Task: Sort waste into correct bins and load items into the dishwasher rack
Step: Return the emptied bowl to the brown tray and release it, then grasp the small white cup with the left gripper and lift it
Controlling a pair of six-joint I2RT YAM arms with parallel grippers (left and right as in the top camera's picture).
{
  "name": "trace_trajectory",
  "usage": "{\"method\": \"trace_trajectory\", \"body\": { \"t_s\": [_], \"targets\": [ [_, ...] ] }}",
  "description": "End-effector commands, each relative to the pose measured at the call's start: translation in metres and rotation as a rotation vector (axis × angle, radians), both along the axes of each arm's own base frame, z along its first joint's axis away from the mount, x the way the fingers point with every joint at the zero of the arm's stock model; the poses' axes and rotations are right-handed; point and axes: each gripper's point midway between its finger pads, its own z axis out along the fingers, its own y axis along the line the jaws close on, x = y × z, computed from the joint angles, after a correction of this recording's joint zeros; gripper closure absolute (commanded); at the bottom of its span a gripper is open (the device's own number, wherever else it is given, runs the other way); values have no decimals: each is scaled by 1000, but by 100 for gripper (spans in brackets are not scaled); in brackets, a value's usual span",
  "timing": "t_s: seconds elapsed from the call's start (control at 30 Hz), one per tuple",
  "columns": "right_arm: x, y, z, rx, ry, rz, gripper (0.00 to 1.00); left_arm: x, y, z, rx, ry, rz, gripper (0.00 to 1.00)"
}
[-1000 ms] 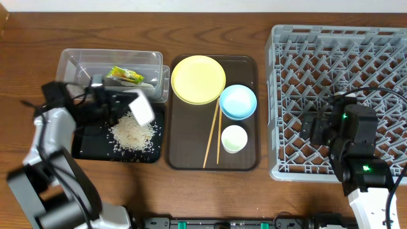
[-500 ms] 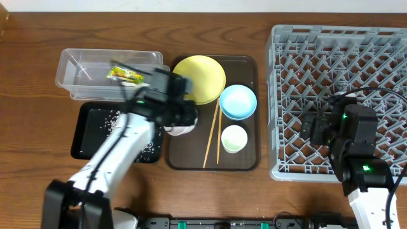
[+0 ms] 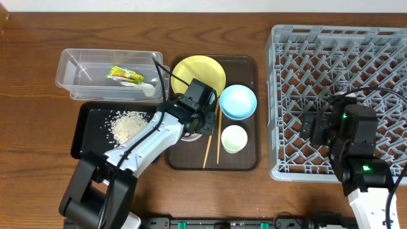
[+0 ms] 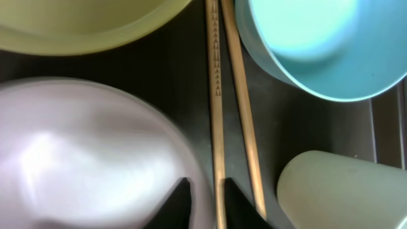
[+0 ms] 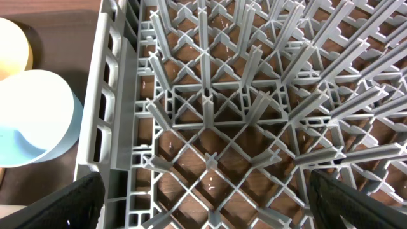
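Overhead view: bright, even light; soft shadows on tabletop (image 3: 38,25). Left wrist view: very close, blurred; white bowl (image 4: 82,159) glares at lower left. Right wrist view: sharp; rack (image 5: 210,95) pegs splay toward frame edges.

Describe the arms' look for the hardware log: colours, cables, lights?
Left arm: white link shells, black joints, and a thin black cable looping off the wrist. Right arm: boxy black housings with two green lights, a white link below, and black cables. Left gripper fingertips are dark and tapered; right gripper fingertips are black.
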Motion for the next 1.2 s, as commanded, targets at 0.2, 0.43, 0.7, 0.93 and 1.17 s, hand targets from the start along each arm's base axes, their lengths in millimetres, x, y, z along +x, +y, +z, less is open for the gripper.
{"method": "trace_trajectory", "body": {
  "t_s": [0.2,0.43,0.7,0.93,1.17],
  "targets": [
    [3,3,8,-4,-19,17,1,13,-8,58,-68,-133,-30,45],
    [3,3,8,-3,-19,17,1,2,-22,76,-138,-148,-76,45],
    [3,3,8,-3,-19,17,1,-28,-44,49,-104,-79,-162,46],
    [2,3,7,-3,-14,18,1,-39,-50,10,-46,17,-188,60],
    [2,3,7,-3,-12,18,1,-40,-49,-2,-29,56,-166,94]
  ]
}}
